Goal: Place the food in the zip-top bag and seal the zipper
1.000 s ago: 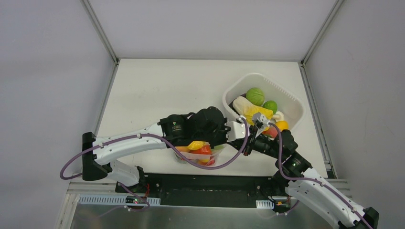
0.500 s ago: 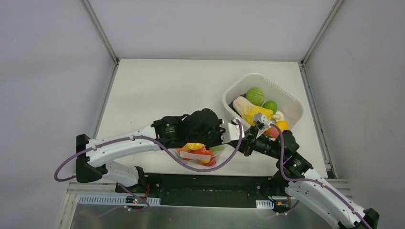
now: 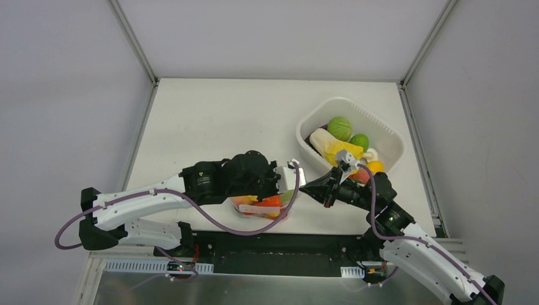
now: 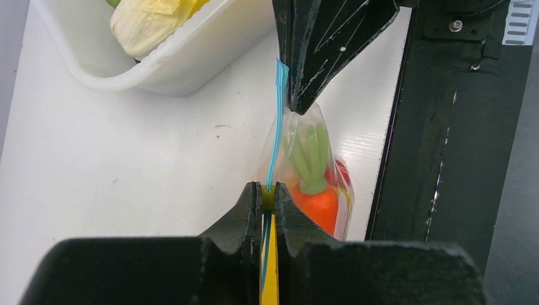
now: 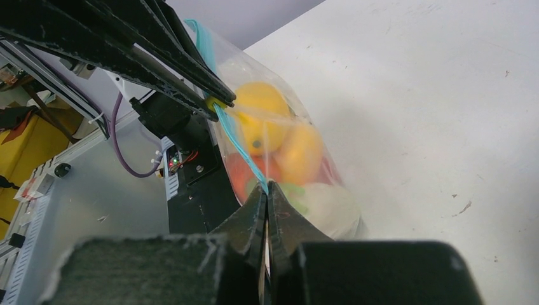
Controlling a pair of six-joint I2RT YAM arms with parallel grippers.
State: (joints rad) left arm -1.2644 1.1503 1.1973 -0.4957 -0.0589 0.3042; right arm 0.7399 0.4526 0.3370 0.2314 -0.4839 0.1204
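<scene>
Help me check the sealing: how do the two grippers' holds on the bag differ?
The right gripper pinches the zipper on the side nearer the white tub; the left gripper pinches it farther along. The left gripper reaches in from the left, the right gripper from the right, facing each other. Both are shut on the zipper, with a toy carrot in the bag between them.

Looks like a robotics lab test cell, not a kitchen. A white table (image 3: 210,121) sits boxed in by plain grey panels (image 3: 63,95) on aluminium posts (image 3: 133,39). Two robot arms (image 3: 143,197) are bolted on, with purple cables (image 3: 56,238) and a slotted cable duct (image 3: 136,265) out front.
</scene>
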